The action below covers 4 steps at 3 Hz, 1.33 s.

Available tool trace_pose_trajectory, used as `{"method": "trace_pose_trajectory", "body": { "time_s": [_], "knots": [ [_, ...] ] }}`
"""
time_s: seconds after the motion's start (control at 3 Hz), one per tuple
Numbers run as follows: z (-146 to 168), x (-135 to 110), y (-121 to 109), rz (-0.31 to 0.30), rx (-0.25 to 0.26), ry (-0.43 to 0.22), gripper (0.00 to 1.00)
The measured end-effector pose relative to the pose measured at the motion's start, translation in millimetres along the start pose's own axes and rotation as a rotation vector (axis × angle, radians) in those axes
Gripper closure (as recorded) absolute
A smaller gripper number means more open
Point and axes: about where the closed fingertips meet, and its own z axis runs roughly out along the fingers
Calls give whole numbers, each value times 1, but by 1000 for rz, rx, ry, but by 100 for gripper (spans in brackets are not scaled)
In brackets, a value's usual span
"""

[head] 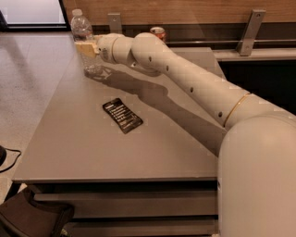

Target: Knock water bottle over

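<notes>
My pincer (pixel 85 47) is out at the far left corner of the desk (pixel 171 148), held level at about the middle of the bottle (pixel 82 28). Its pale tip lies across the front of the bottle and looks to be touching it. Whether the pincer is clenched or released I cannot tell from here.

The bottle stands upright near the desk's far left edge, its white cap (pixel 77 12) on top and its clear ribbed base on the desk just below my pincer.

My arm (pixel 185 76) runs from the lower right up across the desk to that corner and throws a shadow on the grey top beneath it. Behind the arm, near the back edge, the top of an orange-red can (pixel 158 33) shows. It is well apart from the bottle, to its right.

A flat black thing (pixel 122 115) lies in the middle of the desk, turned at a slant, apart from both bottle and can.

On the floor at the lower left sits a dark bag (pixel 32 217).
</notes>
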Motion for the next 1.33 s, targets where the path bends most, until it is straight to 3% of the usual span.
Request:
{"method": "trace_pose_trajectory", "body": {
  "time_s": [0.33,0.67,1.33],
  "knots": [
    [-8,-14,15,-41,-5,73,100],
    [-25,-30,17,-76,12,186,100],
    [-53,-33,9,-109,38,436,100]
  ]
}}
